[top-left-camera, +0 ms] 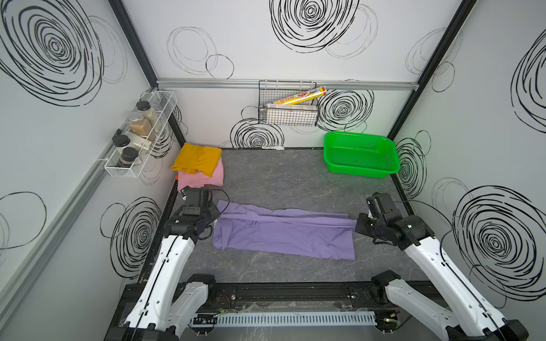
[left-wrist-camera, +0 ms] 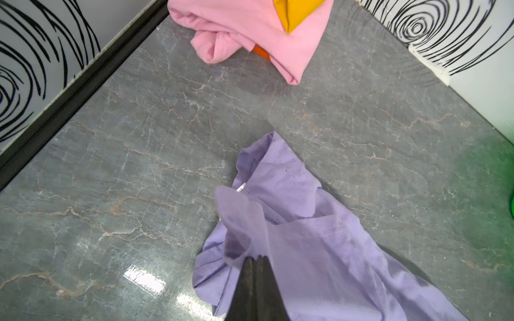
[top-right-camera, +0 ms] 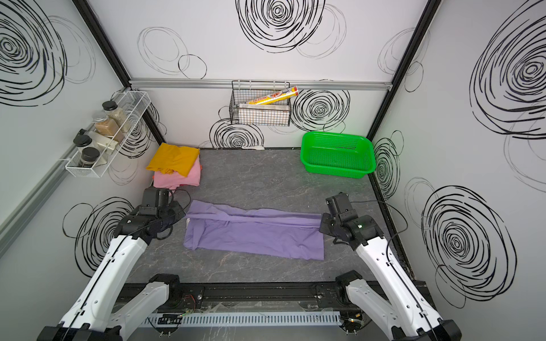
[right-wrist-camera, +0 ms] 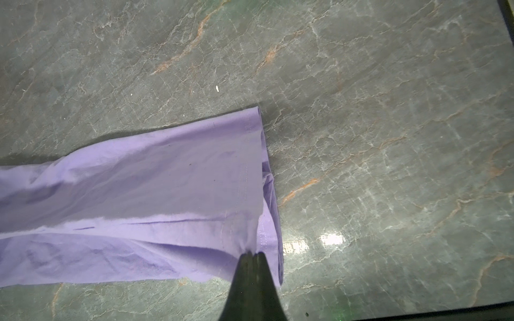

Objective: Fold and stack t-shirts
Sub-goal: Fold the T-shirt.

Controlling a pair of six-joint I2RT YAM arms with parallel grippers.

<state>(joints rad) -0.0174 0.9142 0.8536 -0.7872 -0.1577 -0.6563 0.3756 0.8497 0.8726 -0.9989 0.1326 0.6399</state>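
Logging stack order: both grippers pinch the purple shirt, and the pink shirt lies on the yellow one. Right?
No: both top views show the yellow shirt lying on the pink shirt. The left gripper and right gripper do pinch the purple shirt.

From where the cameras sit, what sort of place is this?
Likely a staged robot test cell dressed as a kitchen corner: swirl-printed panel walls, a wire rack of spice jars, and a marble-look table holding a lavender t-shirt.
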